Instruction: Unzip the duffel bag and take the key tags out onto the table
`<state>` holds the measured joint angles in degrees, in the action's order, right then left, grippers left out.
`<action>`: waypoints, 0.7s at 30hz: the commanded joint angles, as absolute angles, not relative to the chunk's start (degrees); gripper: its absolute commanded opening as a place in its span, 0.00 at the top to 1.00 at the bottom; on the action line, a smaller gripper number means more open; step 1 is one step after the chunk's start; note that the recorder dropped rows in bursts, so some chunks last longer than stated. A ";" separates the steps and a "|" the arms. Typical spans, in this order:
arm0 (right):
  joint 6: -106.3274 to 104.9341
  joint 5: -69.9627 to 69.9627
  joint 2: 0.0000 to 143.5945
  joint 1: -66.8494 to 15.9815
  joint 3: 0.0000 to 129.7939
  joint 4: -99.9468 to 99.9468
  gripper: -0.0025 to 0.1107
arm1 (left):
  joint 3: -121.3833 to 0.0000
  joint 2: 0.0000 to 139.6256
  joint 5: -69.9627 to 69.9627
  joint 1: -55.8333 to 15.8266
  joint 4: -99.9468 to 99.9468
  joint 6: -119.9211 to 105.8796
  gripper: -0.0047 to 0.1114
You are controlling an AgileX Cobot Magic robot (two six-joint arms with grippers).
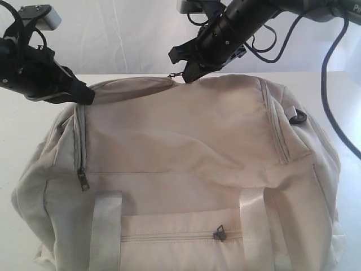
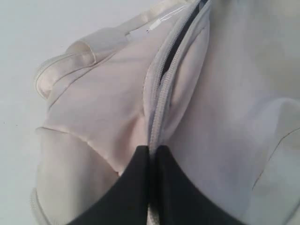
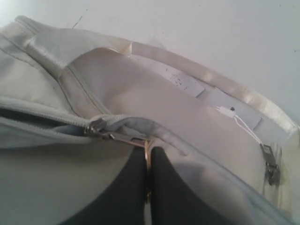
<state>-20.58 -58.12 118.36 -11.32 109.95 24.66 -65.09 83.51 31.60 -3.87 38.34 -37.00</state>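
Right pincer: pressed together, no gap between the dark fingers. Pinches the metal pull ring of the top zip, just beside the slider and joined to it by a flat tab. In the exterior view, sits at the top ridge of the bag, near the middle.

Left pincer: nearly shut. Clamps the pale zip edge of the duffel bag at the left end of the top ridge, with the zip line leading straight into the seam between the fingers.

Duffel bag: lies on the white table and fills most of the exterior view. Beige, slack, creased across the top panel.

Top zip: gapes on one side of the slider, showing dark lining; looks meshed on the other side. Shows a dark slit in the left wrist view too, away from the fingers.

Front of bag: pocket zip pull near the right end of its track, between two pale straps. Side zip pull hangs on the left end panel. Dark D-ring at the right end.

Right wrist view: white label with a thin white cord, beside a pale strap on the bag's outer side.
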 commanded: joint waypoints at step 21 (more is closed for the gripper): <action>-27.37 -50.49 116.23 -15.94 110.24 28.87 0.98 | -65.42 82.67 30.45 -3.46 48.19 -48.87 0.42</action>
<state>-26.60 -51.96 117.06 -14.98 109.95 29.24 -65.09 83.40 31.91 -3.78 43.37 -45.77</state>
